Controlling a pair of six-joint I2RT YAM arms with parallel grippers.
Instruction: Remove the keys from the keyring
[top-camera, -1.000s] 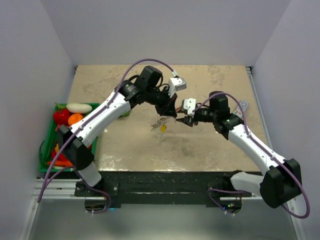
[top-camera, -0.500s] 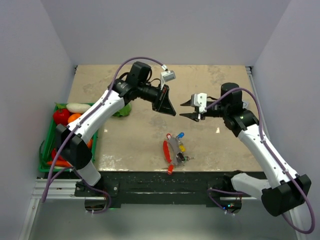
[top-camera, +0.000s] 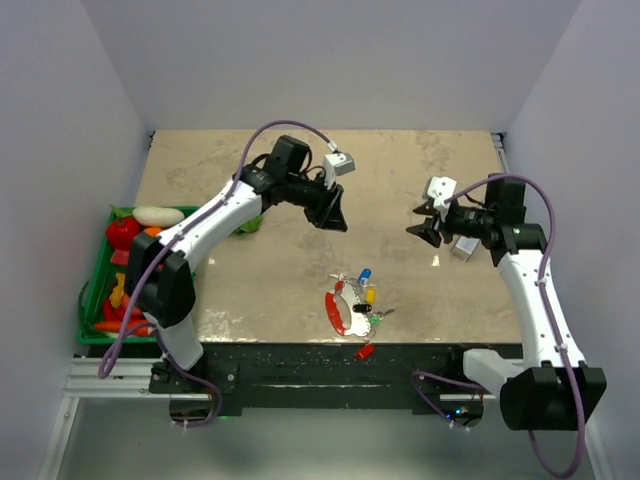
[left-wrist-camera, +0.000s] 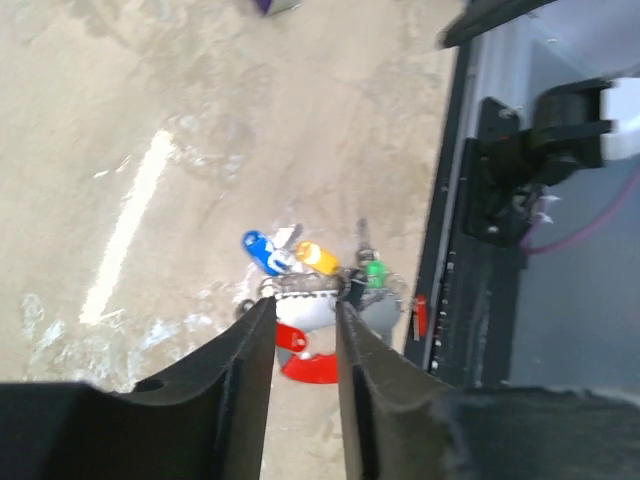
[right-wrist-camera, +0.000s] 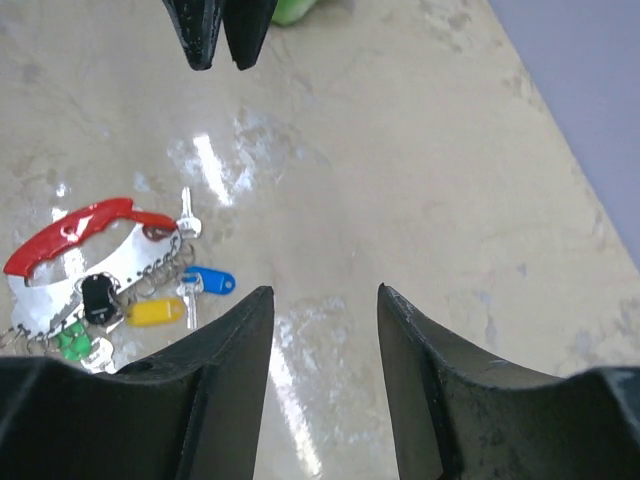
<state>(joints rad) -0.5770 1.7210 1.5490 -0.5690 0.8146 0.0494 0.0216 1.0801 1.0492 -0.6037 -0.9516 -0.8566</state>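
The keys (top-camera: 360, 300) lie in a bunch on the table near its front edge, with blue (right-wrist-camera: 210, 282), yellow (right-wrist-camera: 155, 312) and green (right-wrist-camera: 70, 342) tags. The keyring (top-camera: 338, 312) with its red oval fob (right-wrist-camera: 80, 222) and chain lies with them. One small red piece (top-camera: 365, 351) lies apart on the black front rail, also seen in the left wrist view (left-wrist-camera: 420, 313). My left gripper (top-camera: 335, 215) hangs above the table behind the bunch, jaws a little apart and empty (left-wrist-camera: 305, 305). My right gripper (top-camera: 420, 222) is open and empty (right-wrist-camera: 322, 290), to the right of the bunch.
A green bin (top-camera: 92, 300) with vegetables stands at the left edge. A green object (top-camera: 248, 222) lies under the left arm. A small grey box (top-camera: 463, 247) sits by the right arm. The black front rail (top-camera: 300, 360) borders the table.
One second ago both grippers held the bunch in the air between them. It now lies on the table near the front edge, a red piece lies on the rail, and the right arm has drawn back right.
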